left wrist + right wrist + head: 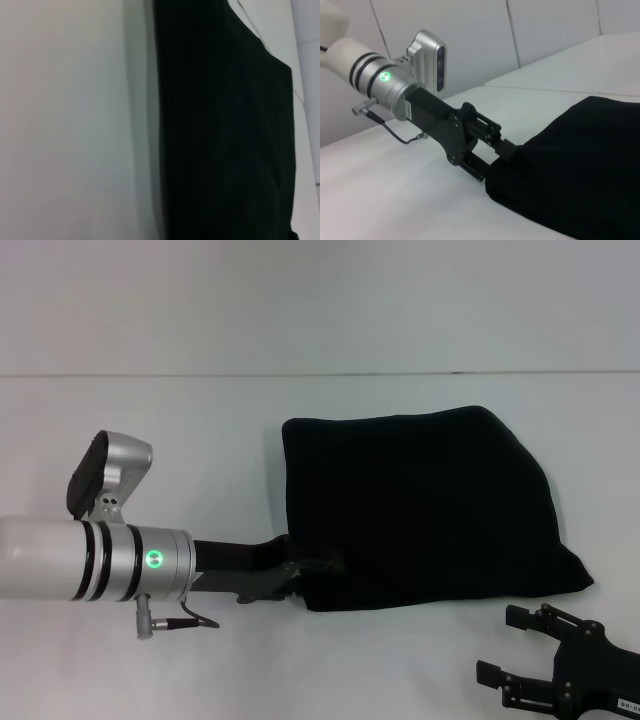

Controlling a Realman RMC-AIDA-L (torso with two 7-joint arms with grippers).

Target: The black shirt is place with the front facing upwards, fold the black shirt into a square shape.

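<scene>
The black shirt [420, 500] lies folded into a rough block on the white table [150, 420], with no lettering showing. My left gripper [312, 580] is low at the shirt's near left corner. Its fingers stand apart, one on the cloth's top edge and one by the table at the corner, and the tips are partly buried in the fabric. The right wrist view shows that left gripper [495, 160] against the shirt [580, 165]. Only the shirt [225, 140] beside bare table fills the left wrist view. My right gripper [500, 645] hovers open near the front right, clear of the shirt.
A seam in the white table runs across the back, with more of the table behind it. The left arm's silver wrist camera [110, 475] rises above the table to the left of the shirt.
</scene>
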